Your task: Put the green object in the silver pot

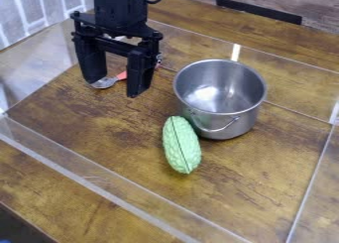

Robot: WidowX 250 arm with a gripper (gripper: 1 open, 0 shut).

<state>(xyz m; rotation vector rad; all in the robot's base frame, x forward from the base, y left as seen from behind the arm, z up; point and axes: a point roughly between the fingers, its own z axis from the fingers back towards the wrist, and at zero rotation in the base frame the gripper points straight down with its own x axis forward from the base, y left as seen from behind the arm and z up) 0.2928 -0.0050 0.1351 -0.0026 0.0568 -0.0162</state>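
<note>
Your gripper [117, 76] stood wide open and empty, left of the silver pot [221, 96]. The green object [181, 145] lay on the table [93, 138], just before the pot.

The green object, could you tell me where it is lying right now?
The green object lies on the wooden table, in front of the silver pot, by its handle.

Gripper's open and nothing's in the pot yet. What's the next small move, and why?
Probably swing the open gripper over to above the green object. It lies on the table in front of the empty silver pot, untouched, while the gripper hangs over the red-handled spoon instead.
</note>
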